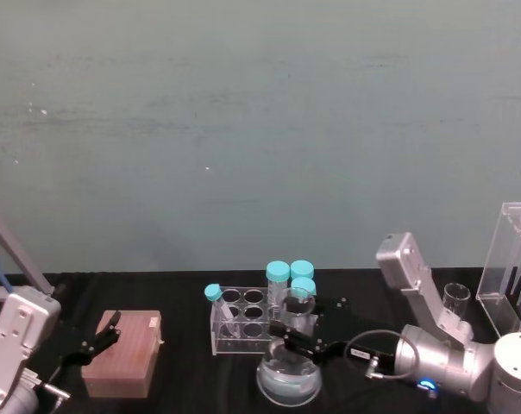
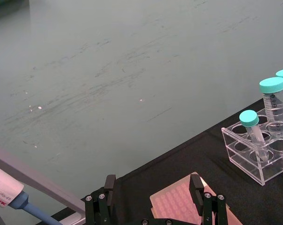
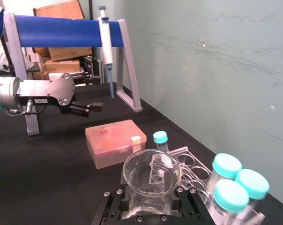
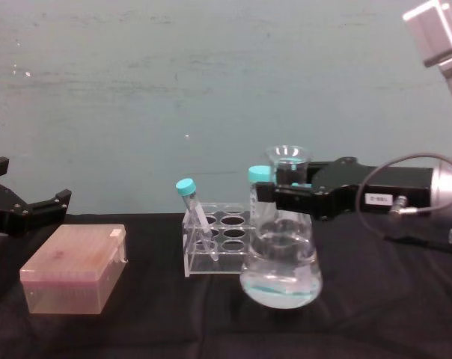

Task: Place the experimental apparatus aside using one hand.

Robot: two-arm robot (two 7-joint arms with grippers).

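On the black table: flask (image 4: pixel 281 269) of clear liquid, beside a tube rack (image 4: pixel 215 247).
Right gripper (image 4: pixel 286 196): clamped around the flask's neck.
Left gripper (image 1: pixel 99 338): open, idle over a pink box (image 1: pixel 122 354).
Handling: glass, fragile, slippery, bottom-heavy; keep upright.

A laboratory bench: a pipette (image 3: pixel 105 44) on its stand, capped tubes (image 1: pixel 278 281) in a rack (image 1: pixel 243 323), a flask (image 4: pixel 281 265).

A pink tip box (image 1: pixel 122 354) lies on the black table (image 1: pixel 183 379) at the left. Just to its right stands a small clear rack (image 1: pixel 241 324) with teal-capped tubes (image 1: pixel 278 278). A pipette (image 3: pixel 105 42) hangs on a blue-barred stand (image 3: pixel 62 31)
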